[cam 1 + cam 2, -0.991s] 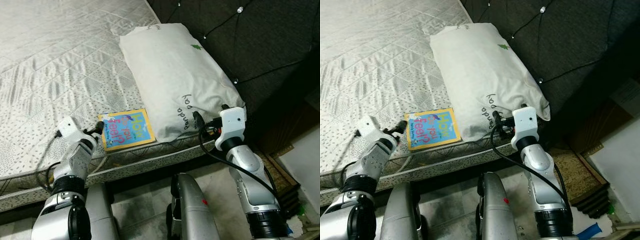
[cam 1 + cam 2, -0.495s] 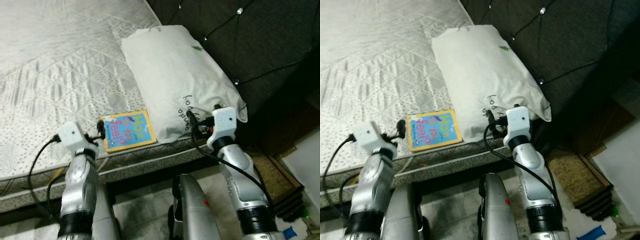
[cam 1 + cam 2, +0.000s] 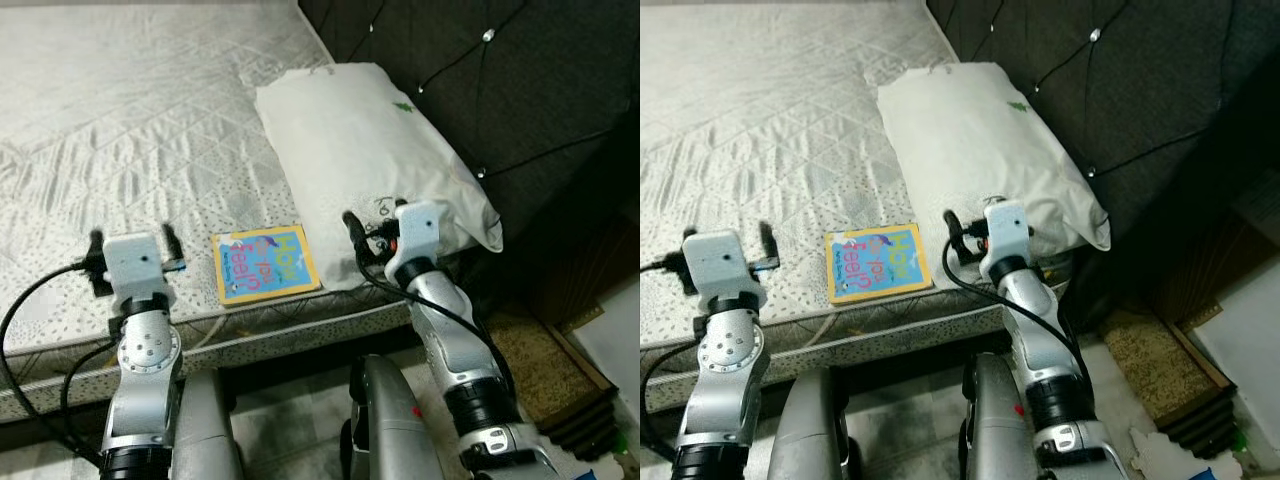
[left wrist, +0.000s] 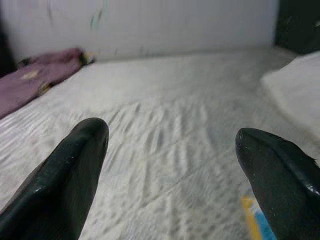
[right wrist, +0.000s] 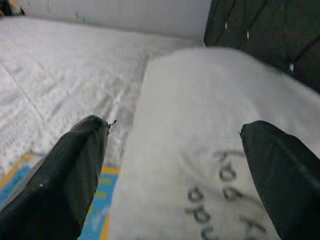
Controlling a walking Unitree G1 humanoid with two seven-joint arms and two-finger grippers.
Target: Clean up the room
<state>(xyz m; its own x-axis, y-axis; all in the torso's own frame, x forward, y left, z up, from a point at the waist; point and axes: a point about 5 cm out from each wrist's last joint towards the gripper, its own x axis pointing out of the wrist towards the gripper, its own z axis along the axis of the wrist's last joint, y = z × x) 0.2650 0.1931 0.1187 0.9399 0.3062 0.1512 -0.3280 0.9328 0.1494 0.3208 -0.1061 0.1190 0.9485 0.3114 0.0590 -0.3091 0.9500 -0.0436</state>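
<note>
With my left claw [image 3: 132,247] and right claw [image 5: 172,165] both spread wide and empty over the bed [image 3: 120,120], I judge the retreat step active; next, move away and leave the book [image 3: 264,265] lying at the near edge beside the pillow [image 3: 370,160].

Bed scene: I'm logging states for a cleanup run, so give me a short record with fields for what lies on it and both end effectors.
surface: mattress
book: flat near the mattress edge, beside the pillow
pillow: against the dark headboard
left end effector: open, over the mattress edge, left of the book
right end effector: open, at the pillow's near end
far item: purple cloth
</note>
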